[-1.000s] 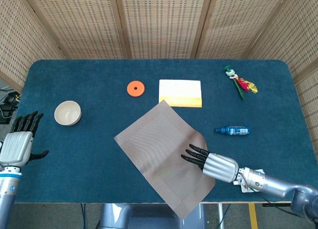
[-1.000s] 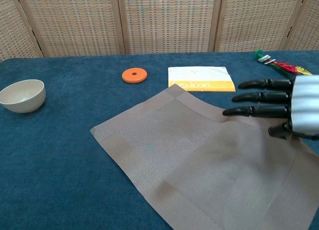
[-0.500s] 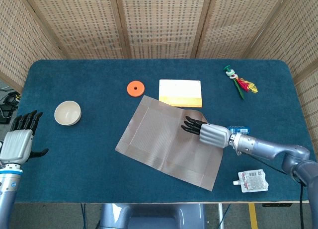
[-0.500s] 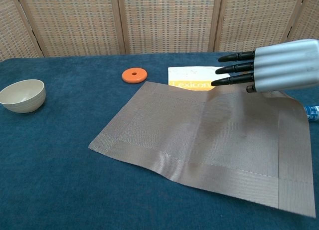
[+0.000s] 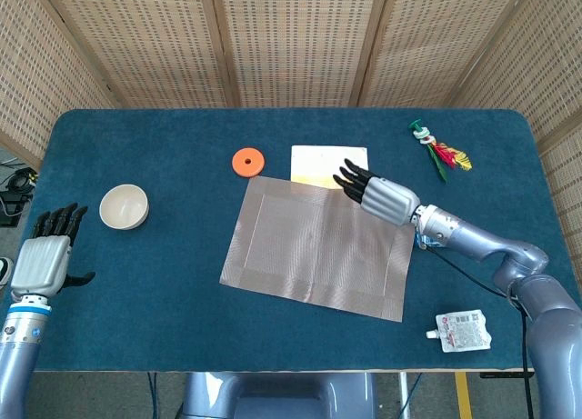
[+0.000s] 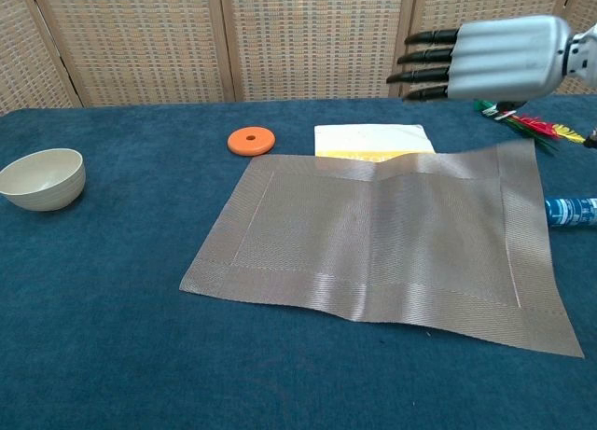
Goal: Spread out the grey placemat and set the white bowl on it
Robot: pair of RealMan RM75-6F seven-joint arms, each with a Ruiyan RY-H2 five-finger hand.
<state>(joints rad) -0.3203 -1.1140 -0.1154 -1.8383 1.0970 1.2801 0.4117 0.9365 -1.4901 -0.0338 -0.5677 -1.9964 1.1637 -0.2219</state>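
**Placemat flat on the blue table, bowl off to your left**

Woven cane screens (image 5: pixel 291 37) stand behind your blue felt-covered table (image 5: pixel 164 292). At the table's middle lies the grey placemat (image 5: pixel 318 248), opened out to its full rectangle. It is a grey-brown woven cloth with a wider border band running round all four sides. In the chest view it does not lie perfectly flat: a shallow ridge runs down its middle from the far edge to the near edge, and the near edge ripples a little. Its far edge overlaps the near edge of a white and yellow booklet (image 5: pixel 318 162); the print on the booklet cannot be read now.

Your right hand (image 5: pixel 380 195) is above the placemat's far right part, fingers straight, close together and pointing toward your left, holding nothing. In the chest view it sits well above the cloth (image 6: pixel 485 57), not touching it.

Your left hand (image 5: pixel 41 260) is at the table's left edge, fingers pointing forward and slightly apart, empty.

Sitting upright on the felt, the white bowl (image 5: pixel 124 206) is near your left hand and well apart from the placemat.

An orange disc (image 5: pixel 246 161) lies just beyond the placemat's far left corner. A small blue bottle (image 6: pixel 571 209) pokes out at the placemat's right edge; its label is too small to read. A white pouch (image 5: pixel 461 331) with unreadable print lies near the front right, and a red and green toy (image 5: pixel 440 152) at the far right.
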